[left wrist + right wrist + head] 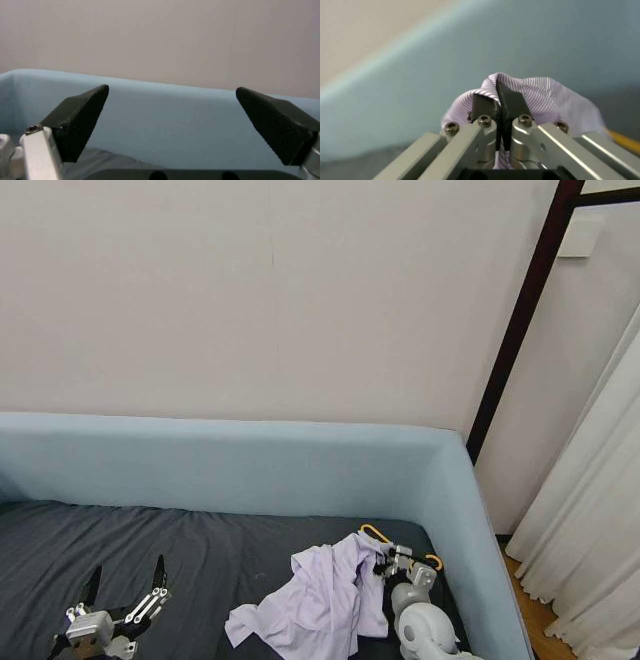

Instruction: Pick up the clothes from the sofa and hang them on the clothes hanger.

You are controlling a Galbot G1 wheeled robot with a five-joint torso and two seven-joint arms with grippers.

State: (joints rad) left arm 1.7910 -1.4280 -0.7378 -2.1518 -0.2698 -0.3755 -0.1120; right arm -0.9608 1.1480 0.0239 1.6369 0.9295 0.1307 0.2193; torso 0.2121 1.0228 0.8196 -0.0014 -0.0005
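Observation:
A pale lilac striped shirt (318,598) lies crumpled on the dark seat of the sofa (250,470), near its right end. A yellow clothes hanger (378,533) pokes out from under the shirt's far edge. My right gripper (385,561) is at the shirt's upper right and is shut on a fold of the striped fabric (530,93), its fingers (512,103) pressed together. My left gripper (125,580) hovers over the seat at the left, open, with nothing between its black pads (80,120).
The sofa's light blue backrest (220,465) runs across the view and its right armrest (475,550) bounds the seat. A plain wall (260,290) rises behind. White curtains (590,540) and a dark door frame (520,320) stand to the right.

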